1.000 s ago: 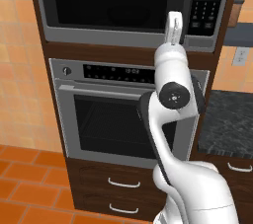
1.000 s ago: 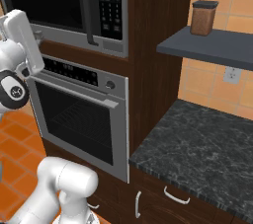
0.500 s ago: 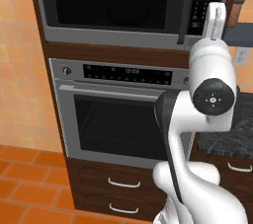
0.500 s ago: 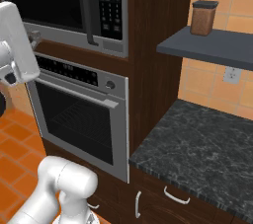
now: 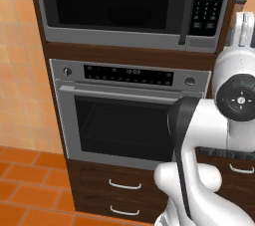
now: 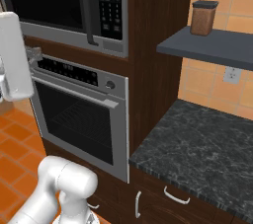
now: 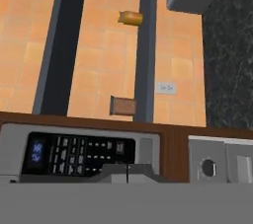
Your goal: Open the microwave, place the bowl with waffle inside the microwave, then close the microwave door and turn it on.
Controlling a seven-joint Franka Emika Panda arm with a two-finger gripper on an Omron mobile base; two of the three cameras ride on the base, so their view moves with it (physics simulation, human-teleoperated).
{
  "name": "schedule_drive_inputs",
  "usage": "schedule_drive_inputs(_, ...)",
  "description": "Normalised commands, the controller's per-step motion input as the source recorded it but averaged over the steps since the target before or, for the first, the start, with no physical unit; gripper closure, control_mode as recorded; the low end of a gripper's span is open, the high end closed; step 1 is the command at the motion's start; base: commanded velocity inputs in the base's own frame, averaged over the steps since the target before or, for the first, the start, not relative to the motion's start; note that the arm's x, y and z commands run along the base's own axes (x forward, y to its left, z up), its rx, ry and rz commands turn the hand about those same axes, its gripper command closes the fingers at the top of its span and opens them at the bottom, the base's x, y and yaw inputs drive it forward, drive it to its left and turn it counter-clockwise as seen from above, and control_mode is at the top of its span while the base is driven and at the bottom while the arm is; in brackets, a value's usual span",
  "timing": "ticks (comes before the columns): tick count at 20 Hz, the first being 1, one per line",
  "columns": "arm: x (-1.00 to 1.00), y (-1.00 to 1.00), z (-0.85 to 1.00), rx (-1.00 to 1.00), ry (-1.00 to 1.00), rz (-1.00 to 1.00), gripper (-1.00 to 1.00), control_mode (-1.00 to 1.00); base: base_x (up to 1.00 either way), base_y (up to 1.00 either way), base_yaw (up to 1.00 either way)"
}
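Note:
The microwave point(image 5: 115, 39) sits built in above the oven, and the microwave door point(image 5: 109, 1) is shut, with its dark bar handle point(image 5: 183, 11) left of the keypad point(image 5: 211, 1). From the right side, the same keypad point(image 6: 109, 3) and handle point(image 6: 91, 11) face me. My gripper point(image 7: 127, 171) is shut on nothing, its tips together just in front of the keypad point(image 7: 79, 151) in the rolled hand view. My white hand point(image 5: 243, 28) stands upright at the right edge, past the keypad. The bowl and the waffle are out of view.
A steel oven point(image 5: 129, 120) with a bar handle and drawers below fills the cabinet. To the right are a dark stone counter point(image 6: 197, 149), a grey shelf point(image 6: 217, 45) with a brown canister point(image 6: 203, 17), and a wall socket point(image 6: 231, 75). My arm point(image 5: 234, 105) covers the lower right.
The arm has swung to the right, from in front of the microwave's handle to beyond the keypad. The gripper stayed shut and the door stayed shut.

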Motion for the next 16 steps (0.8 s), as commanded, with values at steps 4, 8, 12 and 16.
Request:
schedule_drive_inputs(4, 0.59, -0.06, -0.22, 0.0, 0.12, 0.09, 1.0, -1.0, 0.0, 0.0, 0.0)
schedule_drive_inputs(8, 0.32, -0.18, 0.0, 0.01, 0.03, 0.14, 1.0, -1.0, 0.0, 0.0, 0.0)
schedule_drive_inputs(12, 0.08, -0.09, 0.0, 0.0, 0.0, 0.11, 1.0, -1.0, 0.0, 0.0, 0.0)
schedule_drive_inputs(16, 0.2, 0.0, 0.07, 0.0, 0.02, 0.04, 1.0, -1.0, 0.0, 0.0, 0.0)
